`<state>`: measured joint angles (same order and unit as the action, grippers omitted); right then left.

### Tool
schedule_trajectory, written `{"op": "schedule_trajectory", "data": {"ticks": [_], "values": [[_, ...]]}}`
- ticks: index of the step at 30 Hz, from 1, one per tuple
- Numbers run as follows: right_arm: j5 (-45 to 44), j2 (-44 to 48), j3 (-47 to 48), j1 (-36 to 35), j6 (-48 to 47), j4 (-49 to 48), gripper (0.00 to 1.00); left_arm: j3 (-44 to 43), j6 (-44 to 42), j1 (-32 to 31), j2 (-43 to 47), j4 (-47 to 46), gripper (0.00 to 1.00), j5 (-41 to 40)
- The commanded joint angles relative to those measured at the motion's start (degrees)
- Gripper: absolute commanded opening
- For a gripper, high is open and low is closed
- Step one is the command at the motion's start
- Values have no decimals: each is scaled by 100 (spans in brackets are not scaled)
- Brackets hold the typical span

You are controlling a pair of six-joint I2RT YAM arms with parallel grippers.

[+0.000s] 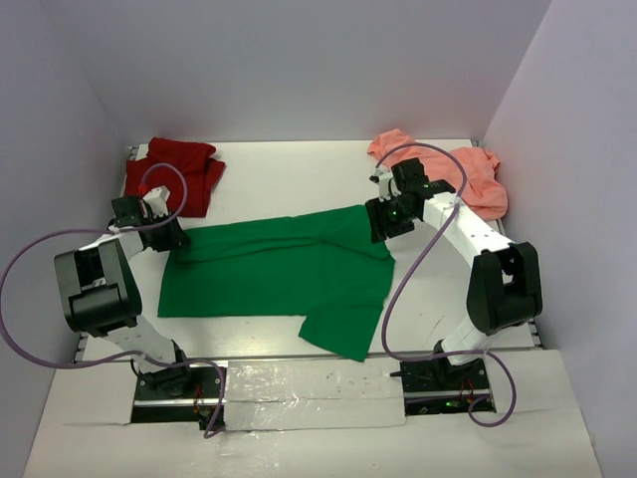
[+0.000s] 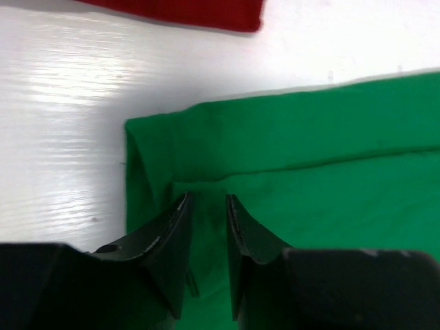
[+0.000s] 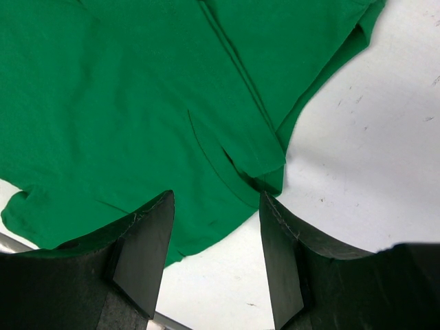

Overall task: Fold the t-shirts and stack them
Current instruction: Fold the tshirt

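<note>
The bright green t-shirt [image 1: 279, 274] is spread across the middle of the white surface [image 1: 289, 179], with one part reaching toward the near edge. The dark red t-shirt [image 1: 179, 171] is bunched at the far left corner, and the salmon pink t-shirt [image 1: 468, 177] is bunched at the far right corner. The left gripper [image 2: 207, 203] is held low over the green shirt's folded far left corner, jaws narrowly parted, no cloth pinched. The right gripper [image 3: 216, 198] is held above the shirt's far right edge, jaws wide apart, nothing grasped.
</note>
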<state>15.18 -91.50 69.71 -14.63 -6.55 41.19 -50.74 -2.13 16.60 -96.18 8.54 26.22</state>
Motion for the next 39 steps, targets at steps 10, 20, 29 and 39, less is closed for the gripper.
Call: {"op": "schedule_trajectory", "data": {"ticks": [10, 20, 29, 39], "values": [[91, 247, -116, -40, -84, -111, 60, 56, 81, -8, 258, -405, 36, -671], [82, 212, -81, -40, -75, -102, 60, 20, 64, -8, 82, -405, 34, -302], [73, 177, -46, -40, -75, -93, 60, -147, -24, -8, -146, -142, 11, -29], [-41, -490, 60, -40, -285, 153, 60, -182, -15, -8, -226, -98, 0, 68]]}}
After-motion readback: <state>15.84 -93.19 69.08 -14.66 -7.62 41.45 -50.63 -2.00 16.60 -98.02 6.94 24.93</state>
